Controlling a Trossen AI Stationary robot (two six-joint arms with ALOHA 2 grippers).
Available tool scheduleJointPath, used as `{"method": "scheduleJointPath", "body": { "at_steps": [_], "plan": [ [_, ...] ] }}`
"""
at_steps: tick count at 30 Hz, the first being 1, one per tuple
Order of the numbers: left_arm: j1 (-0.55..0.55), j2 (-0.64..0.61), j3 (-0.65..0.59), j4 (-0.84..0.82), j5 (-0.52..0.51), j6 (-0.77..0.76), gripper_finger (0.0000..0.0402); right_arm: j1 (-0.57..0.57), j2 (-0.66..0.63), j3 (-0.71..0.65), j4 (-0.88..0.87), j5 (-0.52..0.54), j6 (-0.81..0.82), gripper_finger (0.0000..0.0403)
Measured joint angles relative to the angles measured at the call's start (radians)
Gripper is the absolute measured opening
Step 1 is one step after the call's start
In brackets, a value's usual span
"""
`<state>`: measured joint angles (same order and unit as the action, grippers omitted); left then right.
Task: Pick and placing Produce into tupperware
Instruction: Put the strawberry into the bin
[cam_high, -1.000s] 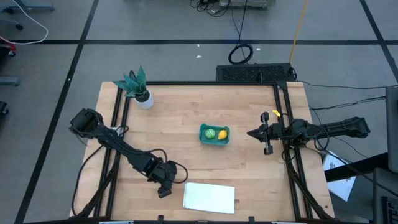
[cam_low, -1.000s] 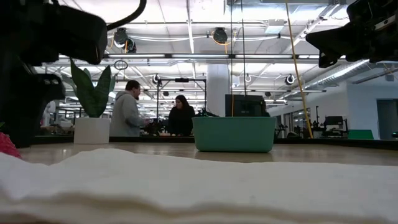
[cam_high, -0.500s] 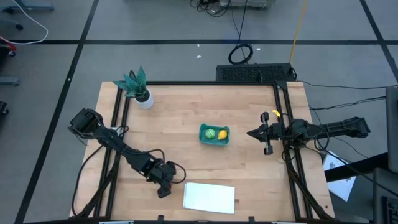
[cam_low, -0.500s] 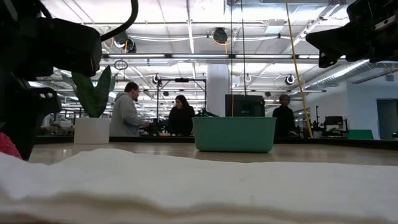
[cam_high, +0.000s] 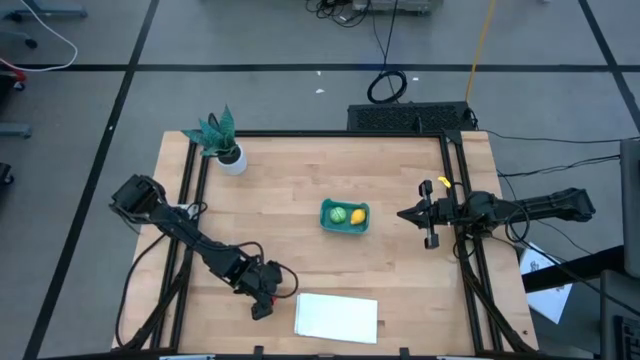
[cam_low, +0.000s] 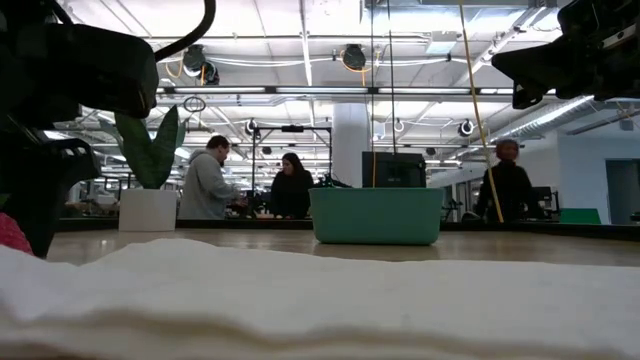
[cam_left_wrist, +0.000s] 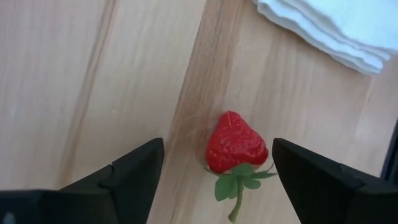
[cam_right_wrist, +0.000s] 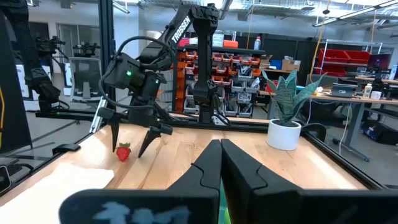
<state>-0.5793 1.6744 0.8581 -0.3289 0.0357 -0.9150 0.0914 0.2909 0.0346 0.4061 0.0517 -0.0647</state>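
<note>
The red strawberry lies on its side on the wood, leaf end toward my wrist, near the table's near edge. My left gripper is open above it, pointing down, one finger on each side with gaps showing; the right wrist view shows the same left gripper over the strawberry. The teal tub stands mid-table and holds the light-green fruit and the yellow fruit. My right gripper is shut, hovering at the table's right side, right of the tub.
A folded white sheet lies at the near edge, just right of the left gripper. A potted teal plant stands at the far left corner. Black rails run along the table's left and right sides. People move about in the room beyond.
My left gripper has lowered slightly, staying open around the strawberry. The strawberry has not moved. A person has walked across the room behind the table.
</note>
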Motion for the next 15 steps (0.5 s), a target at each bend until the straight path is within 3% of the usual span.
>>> {"method": "scheduleJointPath", "body": {
  "at_steps": [15],
  "plan": [
    [0.001, 0.047, 0.003, 0.006, 0.002, 0.040, 0.0305, 0.000, 0.000, 0.000, 0.000, 0.000, 0.000, 0.0000]
  ]
}}
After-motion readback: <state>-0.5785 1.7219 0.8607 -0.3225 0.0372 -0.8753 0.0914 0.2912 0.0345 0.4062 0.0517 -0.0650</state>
